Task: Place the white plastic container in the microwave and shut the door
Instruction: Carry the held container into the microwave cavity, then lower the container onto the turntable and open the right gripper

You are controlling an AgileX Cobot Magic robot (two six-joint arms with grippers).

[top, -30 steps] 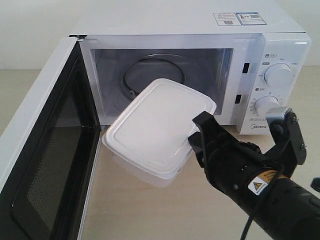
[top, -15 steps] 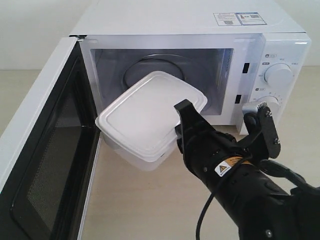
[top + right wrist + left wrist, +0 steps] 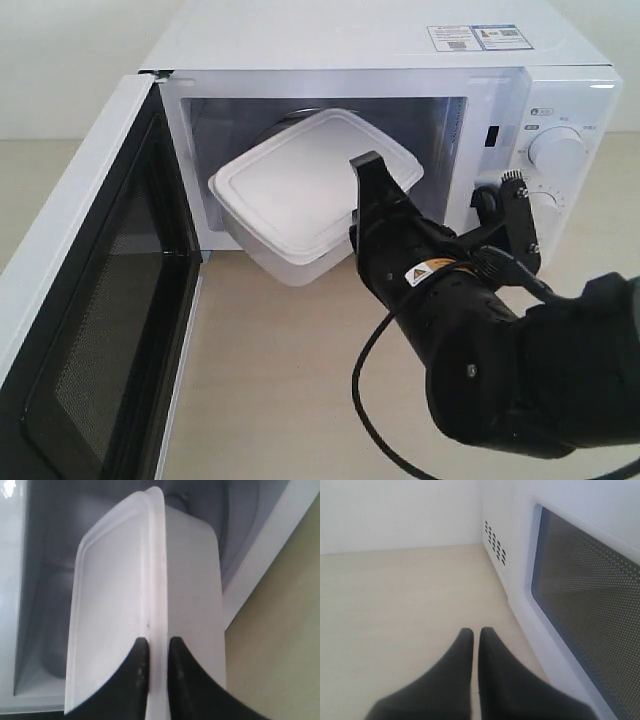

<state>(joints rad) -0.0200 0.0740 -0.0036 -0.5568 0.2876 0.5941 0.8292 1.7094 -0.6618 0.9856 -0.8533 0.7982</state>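
Observation:
The white plastic container (image 3: 305, 185) hangs tilted, partly inside the mouth of the microwave (image 3: 390, 60), above its floor. My right gripper (image 3: 362, 195) is shut on the container's lid rim at its near right edge; in the right wrist view the two black fingers (image 3: 137, 680) pinch the rim of the container (image 3: 115, 600). The door (image 3: 90, 290) stands swung wide open on the left. My left gripper (image 3: 475, 635) is shut on nothing, low over the tabletop beside the door's window (image 3: 590, 595).
Two round dials (image 3: 556, 150) sit on the microwave's right panel, just behind my right arm. A beige tabletop (image 3: 280, 390) runs in front of the microwave. A pale wall stands behind.
My right arm has pushed forward, carrying the container from in front of the opening into the microwave's mouth. The door has not moved.

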